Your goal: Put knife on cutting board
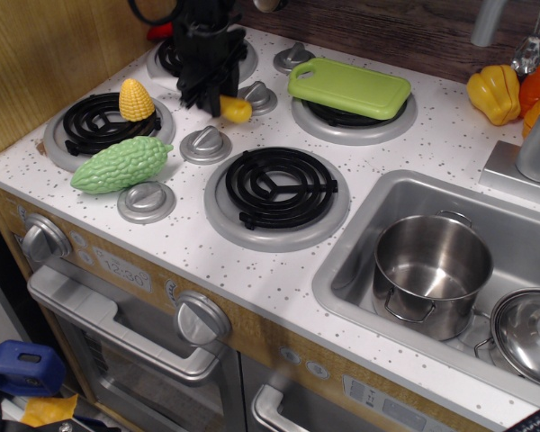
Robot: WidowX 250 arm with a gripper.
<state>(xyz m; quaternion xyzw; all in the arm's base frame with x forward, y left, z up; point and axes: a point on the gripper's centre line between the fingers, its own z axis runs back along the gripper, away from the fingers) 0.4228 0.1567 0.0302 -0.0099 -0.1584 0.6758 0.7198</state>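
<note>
The knife's yellow handle (236, 110) sticks out to the right from my black gripper (209, 93), which is shut on it and holds it a little above the stove top, near a grey knob. The white blade partly shows to the left of the fingers. The lime-green cutting board (349, 87) lies flat on the back right burner, to the right of the gripper and apart from it.
A yellow corn cob (136, 99) sits on the left burner and a bumpy green gourd (121, 164) lies in front of it. Several grey knobs (205, 143) dot the stove. A steel pot (430, 272) stands in the sink. A yellow pepper (493, 93) is at back right.
</note>
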